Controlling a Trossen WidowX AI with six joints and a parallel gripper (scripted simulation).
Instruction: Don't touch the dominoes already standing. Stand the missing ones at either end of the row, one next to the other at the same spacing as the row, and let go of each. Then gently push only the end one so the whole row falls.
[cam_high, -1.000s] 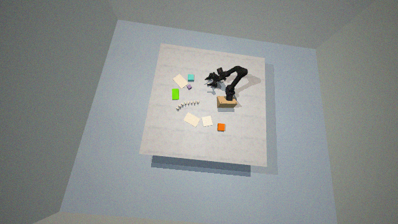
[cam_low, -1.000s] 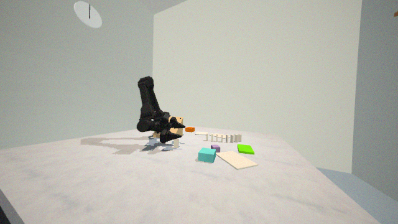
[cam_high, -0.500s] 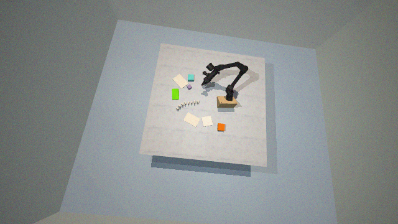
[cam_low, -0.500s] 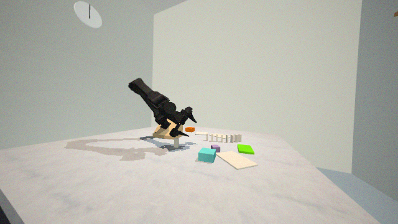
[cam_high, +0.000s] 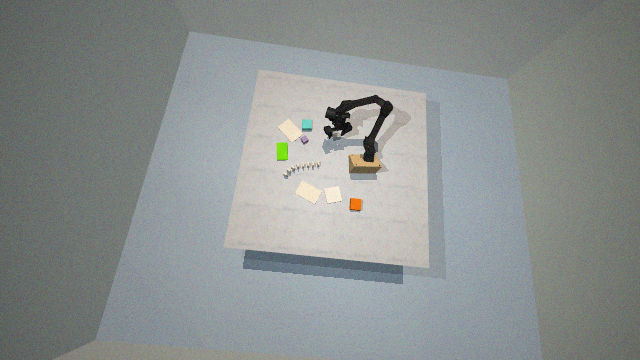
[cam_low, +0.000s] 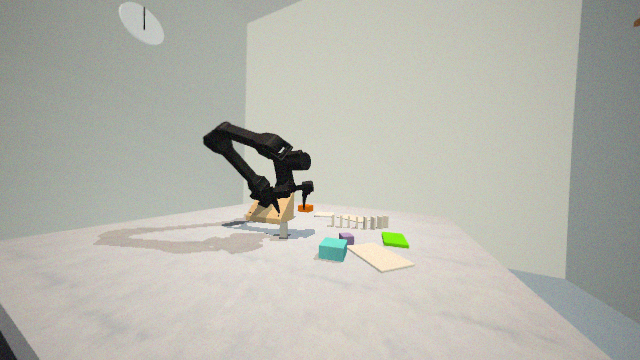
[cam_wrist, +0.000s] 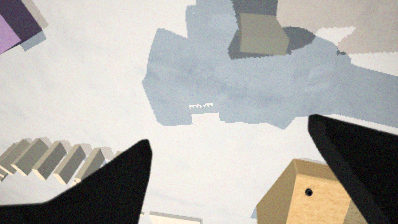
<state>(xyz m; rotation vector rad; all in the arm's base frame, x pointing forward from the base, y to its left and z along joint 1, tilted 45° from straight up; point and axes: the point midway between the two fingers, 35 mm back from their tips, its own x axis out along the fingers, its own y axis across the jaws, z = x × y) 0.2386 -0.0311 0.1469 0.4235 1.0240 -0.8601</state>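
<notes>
Several cream dominoes (cam_high: 308, 165) (cam_low: 385, 221) (cam_wrist: 50, 159) stand upright in a slightly curved row, part of it behind a finger in the wrist view. One separate domino (cam_high: 336, 135) (cam_low: 283, 231) (cam_wrist: 262, 34) stands upright on the table, well apart from the row. My gripper (cam_high: 336, 133) (cam_low: 291, 211) (cam_wrist: 228, 134) is open and empty, pointing down above the table close to this domino. In the wrist view the domino is beyond the fingertips, near the top edge, not between them.
A teal block (cam_high: 307, 125) (cam_low: 332, 250), a purple block (cam_high: 304, 139) (cam_low: 346, 238) (cam_wrist: 12, 25) and a green slab (cam_high: 282, 151) (cam_low: 395, 240) lie beyond the gripper. Flat cream plates (cam_high: 290, 130) (cam_high: 308, 192) (cam_high: 333, 195) flank the row. An orange block (cam_high: 355, 204) lies near the wooden arm base (cam_high: 364, 165).
</notes>
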